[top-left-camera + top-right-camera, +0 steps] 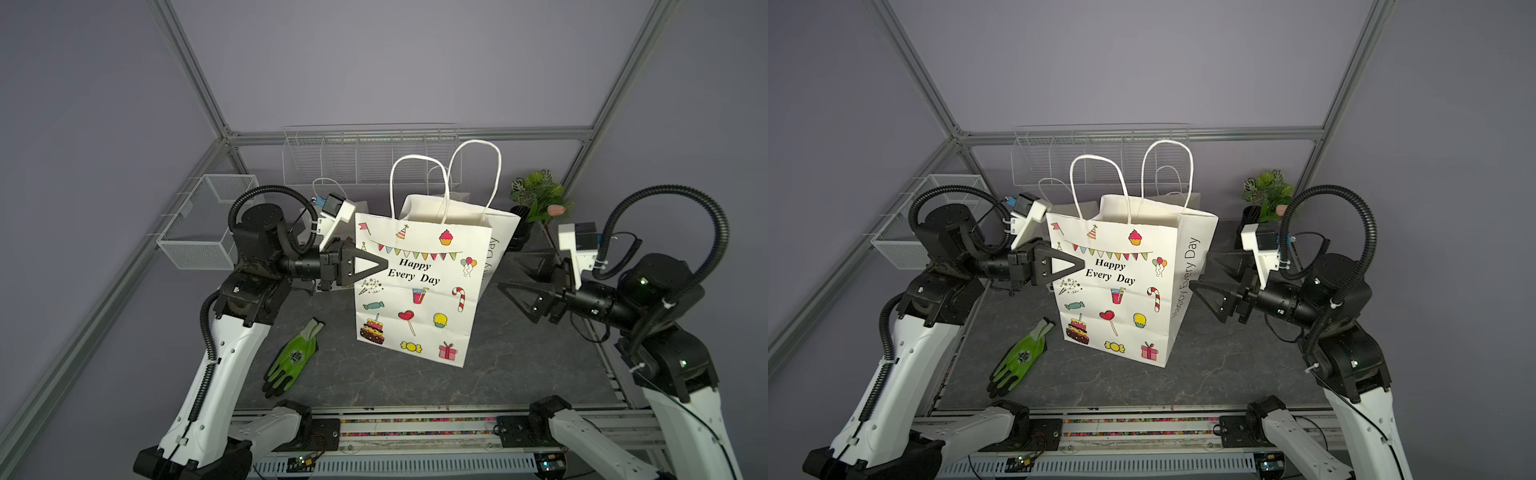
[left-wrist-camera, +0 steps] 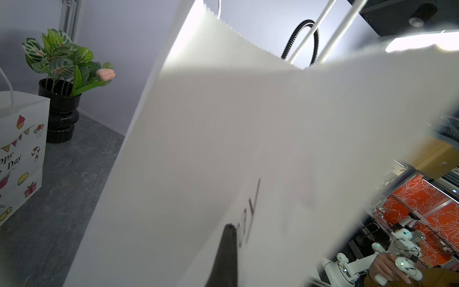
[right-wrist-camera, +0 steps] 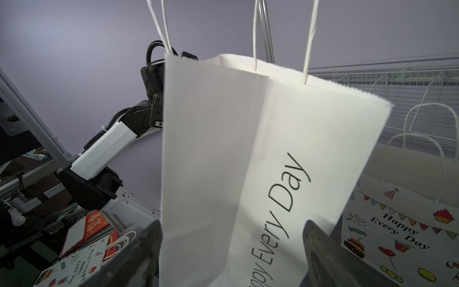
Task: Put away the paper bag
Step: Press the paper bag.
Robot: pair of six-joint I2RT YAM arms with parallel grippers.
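A white paper bag (image 1: 415, 291) (image 1: 1113, 291) printed "Happy Every Day" hangs upright and open above mid-table, its two cord handles up. My left gripper (image 1: 384, 264) (image 1: 1081, 264) is shut on the bag's left front edge. In the left wrist view one dark finger (image 2: 227, 251) lies against the bag's side (image 2: 223, 149); the other is hidden by paper. My right gripper (image 1: 509, 272) (image 1: 1200, 272) (image 3: 231, 238) stands open at the bag's right side panel (image 3: 273, 149). Its fingers (image 3: 149, 251) sit near the panel's two edges.
A green work glove (image 1: 295, 357) lies front left. Other printed paper bags (image 3: 402, 223) (image 2: 22, 159) stand behind the bag, before a white wire rack (image 1: 370, 158). A mesh basket (image 1: 203, 224) hangs at the left. A potted plant (image 1: 536, 199) stands back right.
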